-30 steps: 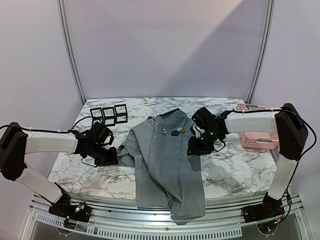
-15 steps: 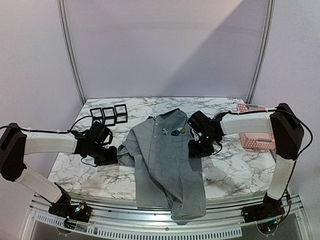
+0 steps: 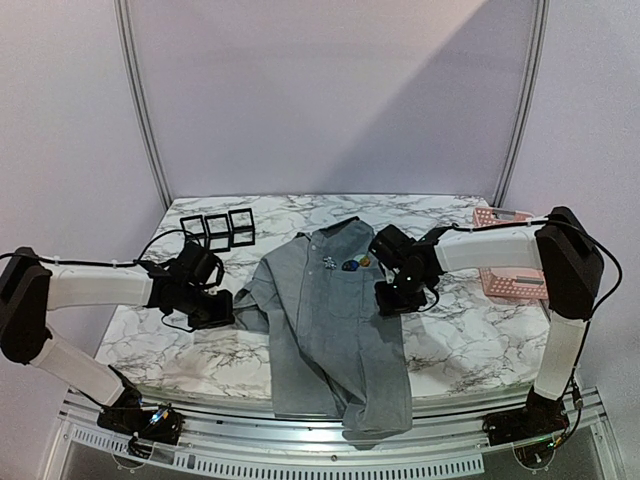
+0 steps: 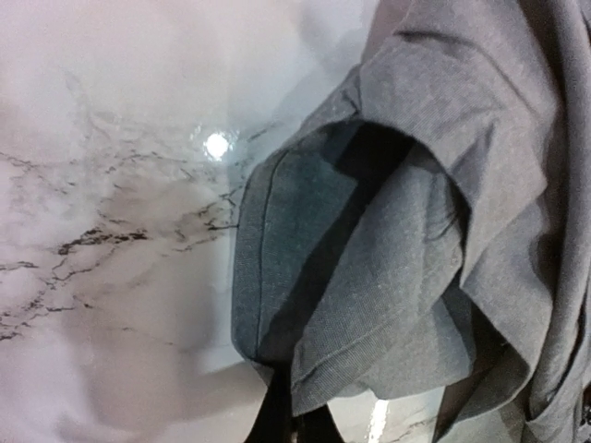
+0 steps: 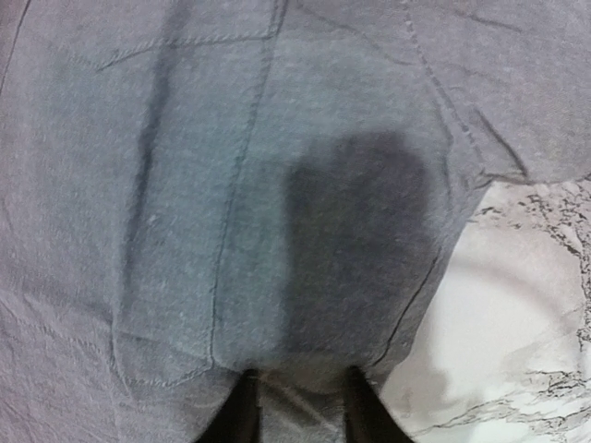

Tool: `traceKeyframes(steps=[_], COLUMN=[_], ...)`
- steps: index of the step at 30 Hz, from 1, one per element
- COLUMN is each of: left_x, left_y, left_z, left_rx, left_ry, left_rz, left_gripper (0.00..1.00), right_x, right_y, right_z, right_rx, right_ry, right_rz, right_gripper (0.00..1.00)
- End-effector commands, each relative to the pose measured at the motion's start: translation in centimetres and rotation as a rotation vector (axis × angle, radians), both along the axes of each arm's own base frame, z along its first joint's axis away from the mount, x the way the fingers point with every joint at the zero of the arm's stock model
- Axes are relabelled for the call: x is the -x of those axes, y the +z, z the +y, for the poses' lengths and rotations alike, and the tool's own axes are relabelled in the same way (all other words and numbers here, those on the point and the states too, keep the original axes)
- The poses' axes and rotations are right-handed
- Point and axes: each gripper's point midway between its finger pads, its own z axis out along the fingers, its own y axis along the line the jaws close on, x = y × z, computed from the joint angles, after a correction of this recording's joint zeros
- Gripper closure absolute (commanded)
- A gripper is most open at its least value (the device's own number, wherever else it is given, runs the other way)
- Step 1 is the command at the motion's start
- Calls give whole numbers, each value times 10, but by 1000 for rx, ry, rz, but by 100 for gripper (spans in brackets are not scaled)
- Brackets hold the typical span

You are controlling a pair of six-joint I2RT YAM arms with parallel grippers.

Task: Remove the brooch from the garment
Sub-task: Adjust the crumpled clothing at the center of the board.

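I read left claw point(image 4: 295, 426) pinched closed on garment point(image 4: 397, 231) sleeve hem, right claw point(image 5: 303, 411) half open, pressed against the shirt front

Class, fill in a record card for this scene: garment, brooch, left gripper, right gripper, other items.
garment: grey shirt spread on the marble table, hem over the near edge
brooch: small pins on the chest, not removed
left: left gripper at the sleeve, state unclear
right: right gripper open over the shirt
others: pink basket right, black frames back left

No text, label, brand, number or sign can be read in any view.
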Motion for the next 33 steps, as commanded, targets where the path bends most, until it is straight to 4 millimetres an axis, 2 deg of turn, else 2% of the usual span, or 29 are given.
traceKeyframes(steps=[1, 5, 9, 14, 19, 27, 33], left_x=[-19, -29, -35, -38, -44, -51, -66], left_y=[14, 20, 20, 19, 27, 60, 105], left_z=[8, 10, 20, 41, 70, 124, 137], left_rx=[37, 74, 67, 29, -33, -176, -133], left_ry=[75, 118, 150, 184, 247, 405, 456], left_rz=[-76, -114, -122, -122, -157, -264, -413], left_gripper=[100, 100, 100, 100, 100, 100, 100], right_x=[7, 2, 1, -2, -5, -11, -14], right_y=[-24, -23, -19, -18, -14, -6, -3], right_z=[-12, -30, -34, -42, -51, -65, -59], right_rx=[59, 140, 150, 162, 156, 151, 97], right_ry=[-24, -76, -88, -108, -133, -161, -159], right_rz=[23, -11, -33, -38, -43, -57, -56], right_gripper=[77, 87, 94, 100, 100, 100, 100])
